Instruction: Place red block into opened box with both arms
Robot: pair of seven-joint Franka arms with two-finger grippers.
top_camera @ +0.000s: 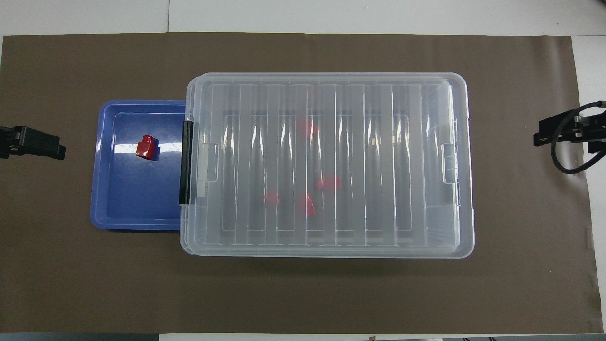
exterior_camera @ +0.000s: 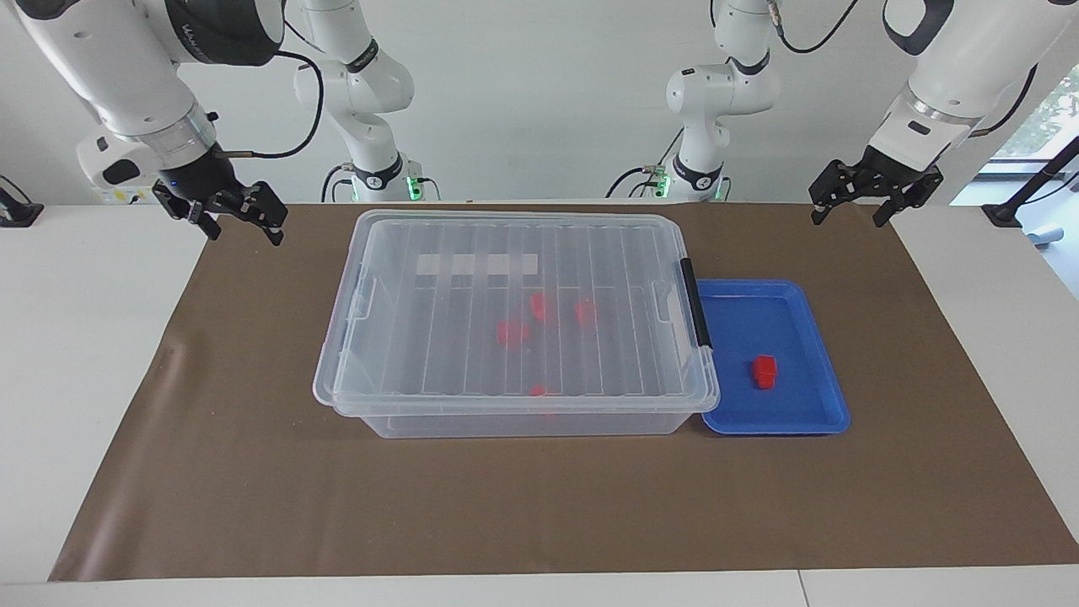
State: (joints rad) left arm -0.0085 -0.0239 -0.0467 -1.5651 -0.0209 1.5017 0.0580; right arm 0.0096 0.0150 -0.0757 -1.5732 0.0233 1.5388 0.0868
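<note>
Setup: the box (exterior_camera: 516, 320) sits mid-frame in the facing view on the brown mat (exterior_camera: 253, 472), its ribbed clear lid (exterior_camera: 514, 295) seated on top, black latch (exterior_camera: 696, 303) on the end facing the blue tray (exterior_camera: 813, 405). The white strip mark (exterior_camera: 476, 265) shows through the lid toward the upper part of the box.

Red block (exterior_camera: 764, 371): lies alone in the blue tray, right of centre in the facing view; in the overhead view the same block (top_camera: 145, 147) is at centre left, with the tray (top_camera: 113, 208) touching the box's latch end. It rests on the tray floor, clear of the tray walls.

Inside the box: several other red blocks (exterior_camera: 512, 332), blurred by the lid, grouped near the middle, one more near the lower edge.

My left gripper (exterior_camera: 872, 196): upper right of the facing view, raised over the mat's corner, jaws spread, nothing between them. In the overhead view its tip (top_camera: 33, 143) shows at the left edge.

My right gripper (exterior_camera: 229, 211): upper left of the facing view, raised over the mat's edge, jaws apart, empty. Overhead, it (top_camera: 563, 132) enters at the right edge.

Both arms well apart from box and tray.
</note>
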